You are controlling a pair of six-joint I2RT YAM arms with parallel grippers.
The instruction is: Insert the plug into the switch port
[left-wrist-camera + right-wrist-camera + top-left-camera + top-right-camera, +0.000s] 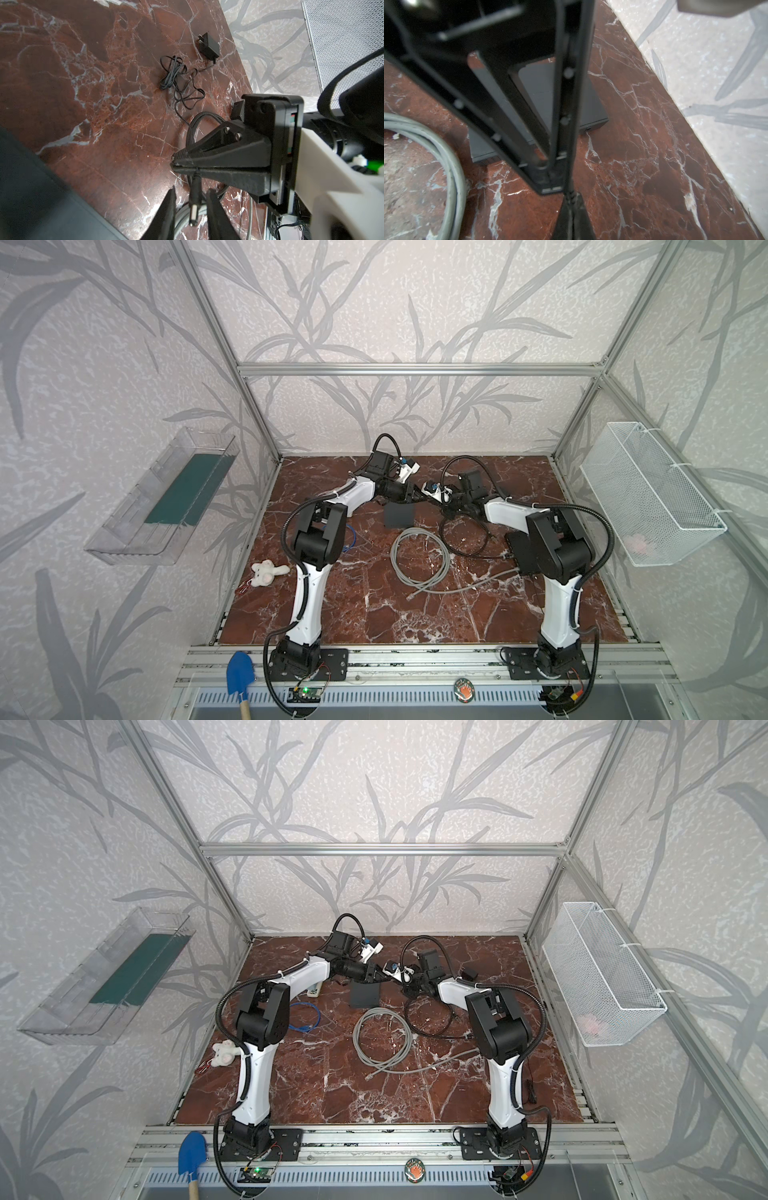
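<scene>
The right pincer [174, 164] is clamped tight on the thin black cable [204, 113]. The plug [194, 204] sticks out just past its tips with its metal barrel end free. The left pincer [192, 190] is parted. Its 2 fingers [169, 214] flank the plug, 1 on each side, with a narrow gap on both sides and no contact visible.

In both top views the 2 pincers meet almost tip to tip. The switch [400, 517], a flat dark box, lies on the marble table [374, 614] just nearer than their tips. The grey cable coil [419, 556] lies just nearer than the switch. The power adapter [208, 46] lies on the table well apart from both pincers, with its thin wire bunched beside it.
</scene>
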